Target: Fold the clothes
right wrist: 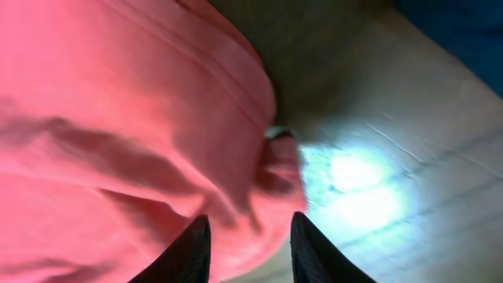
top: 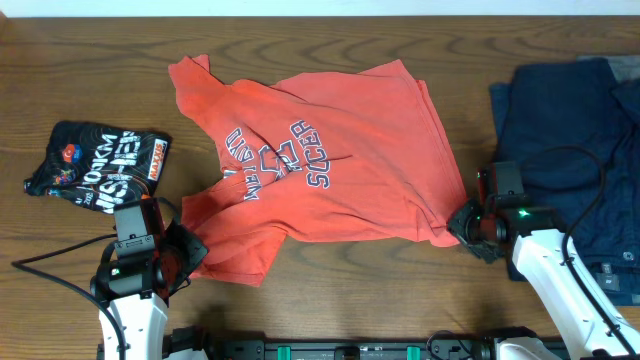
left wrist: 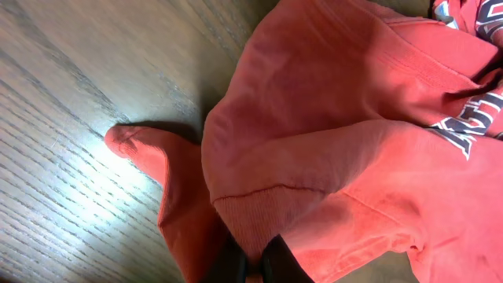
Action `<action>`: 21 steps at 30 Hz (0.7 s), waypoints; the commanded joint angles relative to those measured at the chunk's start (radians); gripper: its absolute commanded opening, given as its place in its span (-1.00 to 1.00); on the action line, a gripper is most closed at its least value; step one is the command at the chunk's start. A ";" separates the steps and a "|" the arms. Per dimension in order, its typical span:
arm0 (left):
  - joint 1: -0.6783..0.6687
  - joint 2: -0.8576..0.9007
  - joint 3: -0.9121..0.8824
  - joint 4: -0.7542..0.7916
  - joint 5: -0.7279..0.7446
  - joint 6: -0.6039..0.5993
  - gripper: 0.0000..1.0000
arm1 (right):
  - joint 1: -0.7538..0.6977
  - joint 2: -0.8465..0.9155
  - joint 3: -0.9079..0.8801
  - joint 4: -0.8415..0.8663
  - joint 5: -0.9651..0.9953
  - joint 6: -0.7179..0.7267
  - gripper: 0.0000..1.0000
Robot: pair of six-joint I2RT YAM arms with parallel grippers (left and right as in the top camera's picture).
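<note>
The clothes, a coral-red T-shirt (top: 330,160) with navy lettering, lie crumpled and partly doubled over in the middle of the wooden table. My left gripper (top: 185,250) is at the shirt's front-left corner. In the left wrist view it (left wrist: 253,263) is shut, pinching a ribbed hem of the red fabric (left wrist: 338,157) between its dark fingers. My right gripper (top: 462,222) is at the shirt's front-right corner. In the right wrist view its fingers (right wrist: 196,248) stand apart on either side of a bunched red corner (right wrist: 271,177); the gripper (right wrist: 250,236) is open.
A small black shirt with white and orange print (top: 100,160) lies at the left. Dark navy garments (top: 570,130) are stacked at the right, close behind my right arm. Bare wood (top: 350,290) runs along the front edge.
</note>
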 commanded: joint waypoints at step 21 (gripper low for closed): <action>0.004 0.000 0.008 -0.001 -0.016 0.014 -0.86 | 0.010 -0.027 -0.084 0.168 -0.071 -0.071 -0.98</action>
